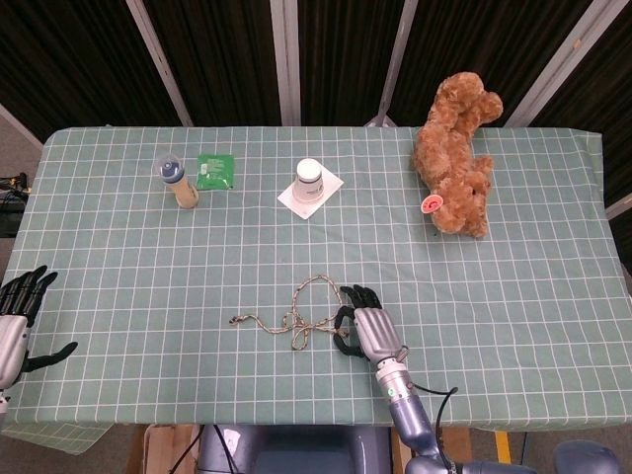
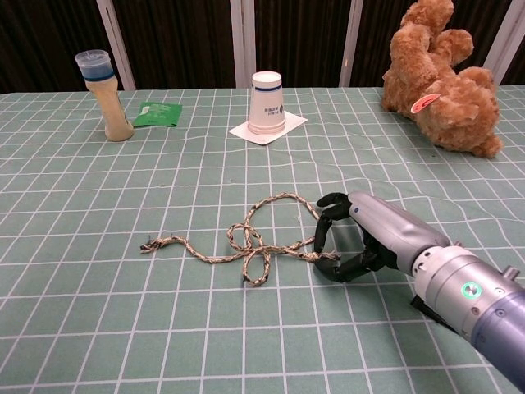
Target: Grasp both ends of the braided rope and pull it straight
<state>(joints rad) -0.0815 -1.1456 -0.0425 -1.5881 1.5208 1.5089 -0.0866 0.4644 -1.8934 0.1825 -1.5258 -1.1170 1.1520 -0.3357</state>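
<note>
One frayed, looped braided rope [image 2: 246, 246] — right hand [image 2: 361, 238] beside it.

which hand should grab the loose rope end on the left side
Left. The free end of the rope lies toward the left hand, which is open at the table edge; the right hand is curled around the other end.

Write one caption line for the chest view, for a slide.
Right hand closes around one end of the tangled beige braided rope on the green checked tablecloth.
</note>
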